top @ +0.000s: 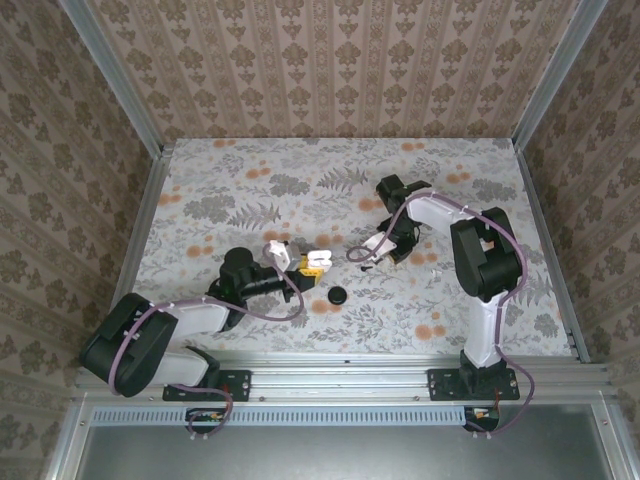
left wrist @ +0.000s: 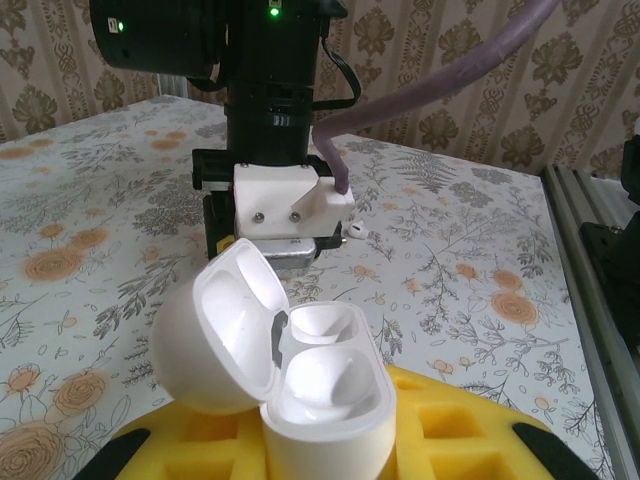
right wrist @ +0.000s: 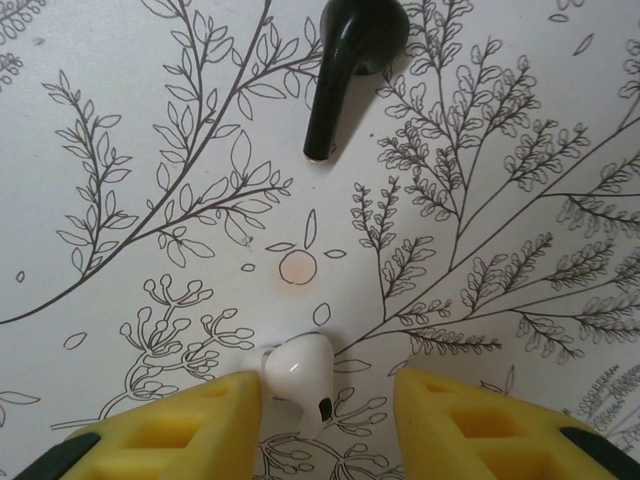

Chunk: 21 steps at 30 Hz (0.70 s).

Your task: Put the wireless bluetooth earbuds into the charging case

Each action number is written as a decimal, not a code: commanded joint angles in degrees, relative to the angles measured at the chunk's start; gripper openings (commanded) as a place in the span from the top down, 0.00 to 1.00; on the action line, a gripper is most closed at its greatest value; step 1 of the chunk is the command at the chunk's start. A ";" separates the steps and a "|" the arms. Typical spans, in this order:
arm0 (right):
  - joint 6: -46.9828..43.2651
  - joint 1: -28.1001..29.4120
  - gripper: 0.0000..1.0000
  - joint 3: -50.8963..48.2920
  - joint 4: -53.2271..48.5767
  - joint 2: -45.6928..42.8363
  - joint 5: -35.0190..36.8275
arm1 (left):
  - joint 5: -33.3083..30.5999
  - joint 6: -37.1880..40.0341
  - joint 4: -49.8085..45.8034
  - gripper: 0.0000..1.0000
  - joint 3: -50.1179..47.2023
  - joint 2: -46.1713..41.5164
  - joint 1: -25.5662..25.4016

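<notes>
My left gripper [left wrist: 330,455] is shut on the white charging case [left wrist: 325,400], with yellow pads [left wrist: 460,430] on both sides. The lid is tipped open to the left and both wells are empty. From above, that gripper [top: 303,266] holds the case [top: 316,262] near the table's middle. My right gripper [right wrist: 328,392] is low over the table and open. A white earbud [right wrist: 300,378] lies between its yellow fingers [right wrist: 190,425], touching the left one and well apart from the right one. Another small white earbud [left wrist: 355,231] lies on the table beside the right gripper [left wrist: 280,205].
A black earbud-shaped piece [right wrist: 350,55] lies on the floral tablecloth just beyond the right gripper. A black round disc [top: 338,296] sits in front of the case. The right arm [top: 480,255] bends over the right half of the table. Patterned walls close in three sides.
</notes>
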 commanded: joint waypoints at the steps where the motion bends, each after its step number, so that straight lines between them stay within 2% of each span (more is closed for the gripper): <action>1: -1.15 0.35 0.60 0.79 -2.20 1.21 -1.96 | 0.94 -0.36 0.86 0.83 1.85 -0.10 0.73; 12: -0.56 0.36 0.60 0.73 -2.51 2.14 -1.87 | 1.55 -1.52 2.22 0.83 1.99 1.27 1.24; 21: 0.36 0.39 0.66 0.24 -2.90 1.58 -1.69 | 1.88 -1.96 2.48 0.83 2.08 1.49 1.52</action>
